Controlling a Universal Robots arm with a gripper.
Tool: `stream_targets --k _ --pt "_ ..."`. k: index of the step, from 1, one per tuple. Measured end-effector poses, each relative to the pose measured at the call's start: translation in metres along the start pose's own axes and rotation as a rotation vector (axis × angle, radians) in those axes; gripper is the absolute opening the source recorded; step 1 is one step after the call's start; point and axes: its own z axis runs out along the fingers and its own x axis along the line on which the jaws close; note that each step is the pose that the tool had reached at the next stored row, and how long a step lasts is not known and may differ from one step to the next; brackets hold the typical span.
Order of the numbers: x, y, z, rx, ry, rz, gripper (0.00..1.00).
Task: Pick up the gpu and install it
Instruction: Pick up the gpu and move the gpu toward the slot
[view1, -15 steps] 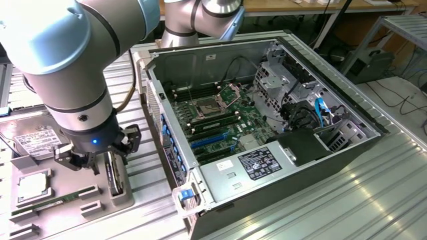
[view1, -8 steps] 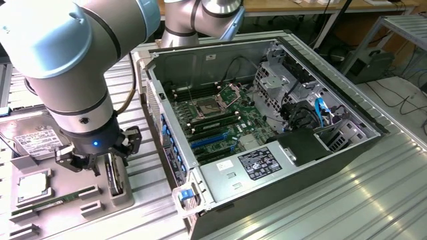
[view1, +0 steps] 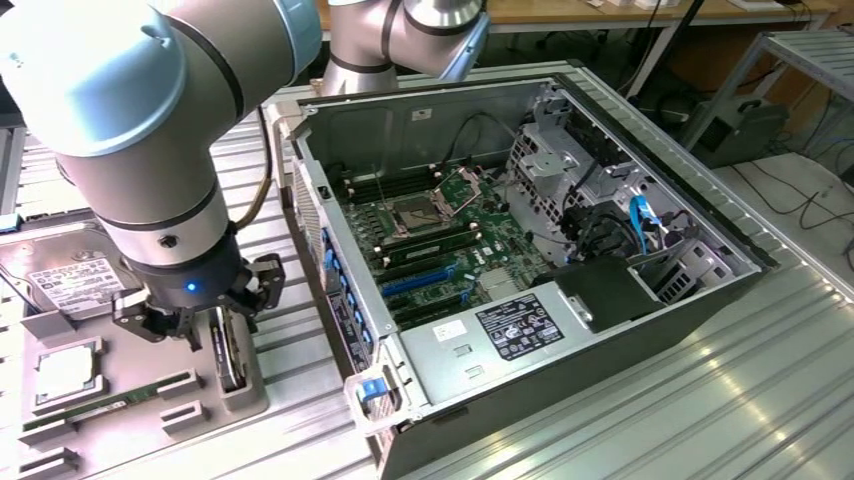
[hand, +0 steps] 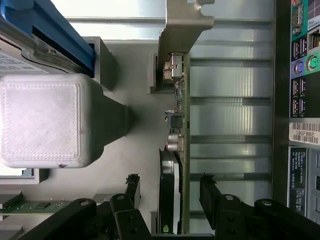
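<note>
Gripper (view1: 200, 325) at full spread, holding nothing, set directly above the gpu (view1: 230, 358). The gpu stands on its long edge in a slot of a grey holder (view1: 247, 400) on the ribbed metal counter (view1: 641, 400), just beside the open computer case (view1: 441, 410) and at the exterior view's left of it.

In the wrist view the gpu is seen edge-on: green board and black cooler run side by side, and a silvery bracket (hand: 182, 25) closes the end farther from the gripper. The two black fingers (hand: 132, 185) flank the gpu, one on each face. A clear gap shows on both sides, and neither finger touches it.

A pale ribbed block (hand: 40, 120) rises from the holder near the gpu.

The case lies on its side with the motherboard (view1: 441, 235) exposed and blue slots (view1: 420, 280) near its lower edge. Its rear port panel (hand: 300, 65) appears in the wrist view.

At the exterior view's left of the gpu, the same grey fixture carries a hard drive (view1: 67, 280) with a white label, a square processor (view1: 64, 372) and a thin green memory stick (view1: 100, 408).
</note>
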Motion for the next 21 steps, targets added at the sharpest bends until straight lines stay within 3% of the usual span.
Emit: stream_targets --k 6,8,10,11,14,15,19,21 --pt "0.0 0.0032 0.0007 0.0024 -0.0003 0.004 0.6" --pt "0.0 0.0032 0.0011 0.0027 -0.0003 0.004 0.39" --pt "0.0 0.0032 0.0012 0.0027 -0.0003 0.004 0.39" --pt "0.0 0.0032 0.0012 0.0027 -0.0002 0.004 0.28" --pt "0.0 0.0032 0.0012 0.0027 -0.0003 0.004 0.28" --pt "0.0 0.0034 -0.0037 0.0026 -0.0003 0.004 0.28" --pt "-0.001 0.0056 -0.0551 0.0008 -0.0003 0.004 0.28" --pt "-0.001 0.0061 -0.065 -0.0008 -0.0003 0.004 0.28"
